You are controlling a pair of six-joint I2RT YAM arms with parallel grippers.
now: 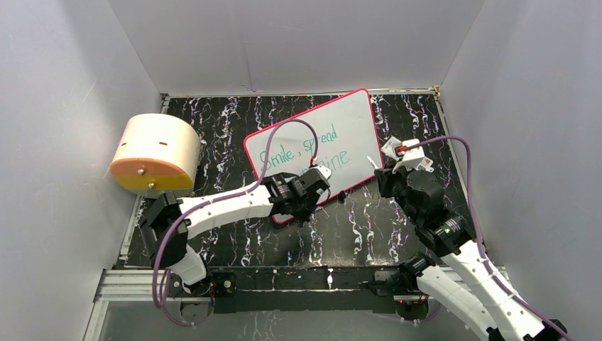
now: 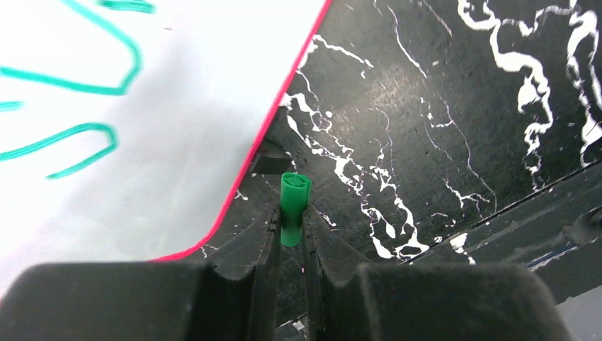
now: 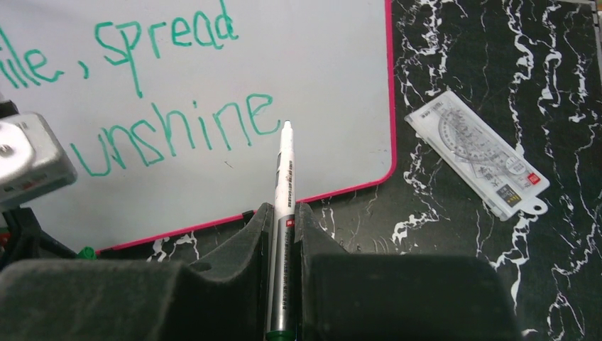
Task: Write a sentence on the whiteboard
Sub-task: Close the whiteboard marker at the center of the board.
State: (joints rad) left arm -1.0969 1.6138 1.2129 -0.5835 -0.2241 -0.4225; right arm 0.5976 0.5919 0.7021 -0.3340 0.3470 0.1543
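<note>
Whiteboard (image 1: 355, 121): "Smile, spread", apparently "sunshine"

My fingers (image 3: 227, 270) look matt black and rubbery, my pen (image 3: 284, 177) smooth white plastic, the cap (image 2: 293, 206) shiny green plastic, the whiteboard (image 3: 319, 71) glossy, the table (image 3: 461, 42) polished.

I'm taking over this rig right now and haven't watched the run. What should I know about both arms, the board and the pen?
Left gripper: shut on the green cap, held over the table just off a corner of the whiteboard.
Right gripper: shut on the marker. Its tip points just past the last "e"; I cannot tell whether it touches.
Done: the sentence reads "Smile, spread sunshine" in two lines, as far as the arms let it show.
To do: probably only capping the marker and setting it down.
A clear ruler packet lies right of the whiteboard.
</note>
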